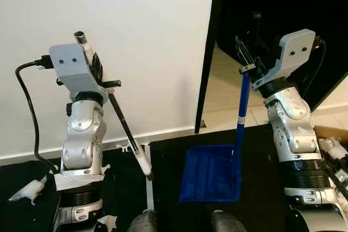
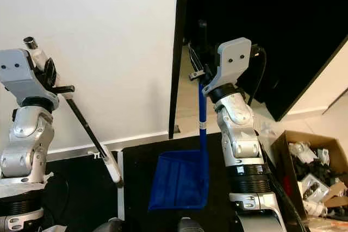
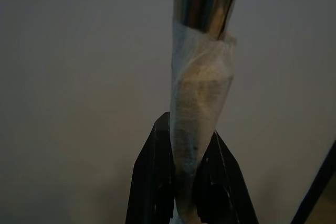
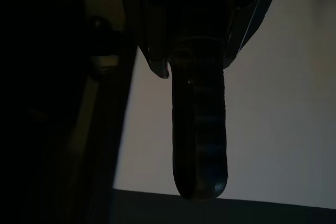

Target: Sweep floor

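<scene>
Your left hand (image 1: pixel 99 69) is clamped on the black-and-chrome broom pole (image 1: pixel 123 122), which slants down to its white-taped lower end by the white wall's baseboard (image 1: pixel 163 132). Your right hand (image 1: pixel 251 64) is clamped on the blue dustpan's upright handle (image 1: pixel 241 110); its blue pan (image 1: pixel 209 173) hangs over the black floor mat (image 1: pixel 255 161).

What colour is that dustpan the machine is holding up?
The dustpan is deep blue, handle included; the left eye view shows it best.
</scene>
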Tool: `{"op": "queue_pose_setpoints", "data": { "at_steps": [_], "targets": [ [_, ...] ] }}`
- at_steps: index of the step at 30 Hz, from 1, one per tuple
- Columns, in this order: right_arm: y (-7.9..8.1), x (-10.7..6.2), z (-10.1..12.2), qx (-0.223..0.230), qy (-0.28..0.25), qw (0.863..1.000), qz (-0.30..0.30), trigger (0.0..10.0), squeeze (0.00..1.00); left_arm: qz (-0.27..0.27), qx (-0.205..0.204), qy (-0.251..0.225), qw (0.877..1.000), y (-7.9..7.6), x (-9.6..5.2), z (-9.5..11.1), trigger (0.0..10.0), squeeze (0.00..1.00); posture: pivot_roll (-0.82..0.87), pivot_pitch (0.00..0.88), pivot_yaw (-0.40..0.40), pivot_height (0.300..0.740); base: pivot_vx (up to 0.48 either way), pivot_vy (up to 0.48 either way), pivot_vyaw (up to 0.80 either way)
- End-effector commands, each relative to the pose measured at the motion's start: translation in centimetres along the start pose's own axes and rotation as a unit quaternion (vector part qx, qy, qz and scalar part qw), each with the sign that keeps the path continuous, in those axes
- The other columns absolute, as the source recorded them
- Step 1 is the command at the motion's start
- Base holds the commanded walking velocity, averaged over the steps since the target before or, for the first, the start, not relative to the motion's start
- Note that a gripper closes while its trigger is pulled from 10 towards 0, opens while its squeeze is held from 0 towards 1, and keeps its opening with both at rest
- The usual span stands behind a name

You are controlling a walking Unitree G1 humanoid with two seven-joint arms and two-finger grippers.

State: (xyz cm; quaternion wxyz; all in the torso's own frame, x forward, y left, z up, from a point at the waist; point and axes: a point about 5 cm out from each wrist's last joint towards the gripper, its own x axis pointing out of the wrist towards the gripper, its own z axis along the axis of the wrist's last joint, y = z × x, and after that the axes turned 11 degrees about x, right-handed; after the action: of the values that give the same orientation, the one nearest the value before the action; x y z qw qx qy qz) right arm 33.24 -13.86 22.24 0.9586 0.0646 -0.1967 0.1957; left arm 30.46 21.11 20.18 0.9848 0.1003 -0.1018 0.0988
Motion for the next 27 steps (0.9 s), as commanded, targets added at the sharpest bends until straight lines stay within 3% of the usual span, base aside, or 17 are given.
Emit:
{"op": "queue_pose_setpoints", "data": {
  "at_steps": [1,23,27],
  "targets": [
    [0.26,0.21,0.28,0.004,-0.009,1.0,0.006,10.0,0.0,0.004,0.003,0.006,1.0,0.06,-0.1,-0.17,10.0,0.0,0.05,0.028,0.038,0.74,0.0,0.0,0.0],
    [0.32,0.16,0.28,0.004,-0.01,1.0,0.008,10.0,0.0,0.009,0.017,0.013,1.0,0.22,0.07,-0.31,10.0,0.0,0.05,0.028,0.039,0.74,0.0,0.0,0.0],
    [0.31,0.15,0.29,0.004,-0.01,1.0,0.008,10.0,0.0,0.01,0.018,0.016,1.0,0.3,0.07,-0.39,10.0,0.0,0.05,0.029,0.039,0.74,0.0,-0.297,0.0]
  ]
}}
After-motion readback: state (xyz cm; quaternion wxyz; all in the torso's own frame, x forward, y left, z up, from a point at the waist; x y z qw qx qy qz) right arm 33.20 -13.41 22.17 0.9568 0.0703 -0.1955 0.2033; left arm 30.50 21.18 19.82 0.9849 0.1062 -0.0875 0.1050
